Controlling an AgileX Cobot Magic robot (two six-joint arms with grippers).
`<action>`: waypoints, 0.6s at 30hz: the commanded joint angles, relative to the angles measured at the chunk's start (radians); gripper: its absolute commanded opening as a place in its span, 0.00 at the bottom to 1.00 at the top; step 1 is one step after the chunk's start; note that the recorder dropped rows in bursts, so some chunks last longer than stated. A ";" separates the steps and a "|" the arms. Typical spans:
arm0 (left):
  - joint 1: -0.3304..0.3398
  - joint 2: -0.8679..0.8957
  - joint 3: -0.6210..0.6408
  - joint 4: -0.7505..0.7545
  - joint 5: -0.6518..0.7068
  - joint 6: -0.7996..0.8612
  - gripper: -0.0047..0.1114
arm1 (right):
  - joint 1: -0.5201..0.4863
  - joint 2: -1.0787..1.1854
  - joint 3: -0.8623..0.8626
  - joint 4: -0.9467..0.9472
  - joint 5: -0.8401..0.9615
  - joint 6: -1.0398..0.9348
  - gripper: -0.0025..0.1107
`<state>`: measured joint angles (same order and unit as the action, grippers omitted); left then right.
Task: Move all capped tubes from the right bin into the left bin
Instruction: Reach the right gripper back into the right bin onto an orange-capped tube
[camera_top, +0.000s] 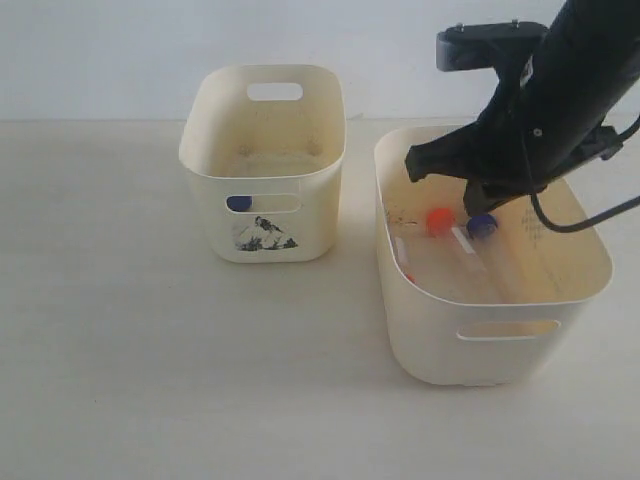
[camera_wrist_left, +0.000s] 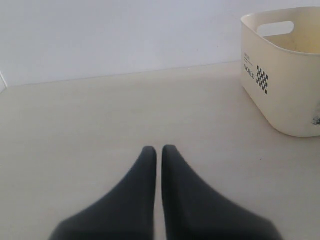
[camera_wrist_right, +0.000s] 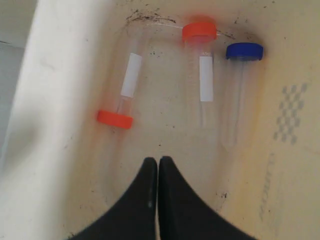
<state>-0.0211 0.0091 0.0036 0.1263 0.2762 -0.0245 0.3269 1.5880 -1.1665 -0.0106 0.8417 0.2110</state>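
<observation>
While our right claw (camera_wrist_right: 158, 162) hung closed and empty inside the right bin (camera_top: 480, 350), three tubes (camera_wrist_right: 204, 75) lay beneath it; a blue cap (camera_top: 238, 203) showed inside the left bin (camera_top: 205, 190); next, we judged, the jaws had to part and drop over one tube; our left claw (camera_wrist_left: 159, 150), also closed, hovered above the counter (camera_wrist_left: 75, 115).

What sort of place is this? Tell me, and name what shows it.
Probably a robot test bench: a plain pale table against a blank wall, lab-style capped tubes in a cream bin, a black robot arm.
</observation>
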 joint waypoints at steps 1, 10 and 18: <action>0.001 -0.002 -0.004 -0.007 -0.014 -0.012 0.08 | -0.007 -0.008 0.025 -0.016 -0.088 0.018 0.02; 0.001 -0.002 -0.004 -0.007 -0.014 -0.012 0.08 | -0.007 0.072 0.026 -0.036 -0.181 -0.008 0.39; 0.001 -0.002 -0.004 -0.007 -0.014 -0.012 0.08 | -0.007 0.169 0.026 -0.036 -0.270 0.005 0.39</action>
<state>-0.0211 0.0091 0.0036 0.1263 0.2762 -0.0245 0.3269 1.7399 -1.1457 -0.0376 0.6098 0.2138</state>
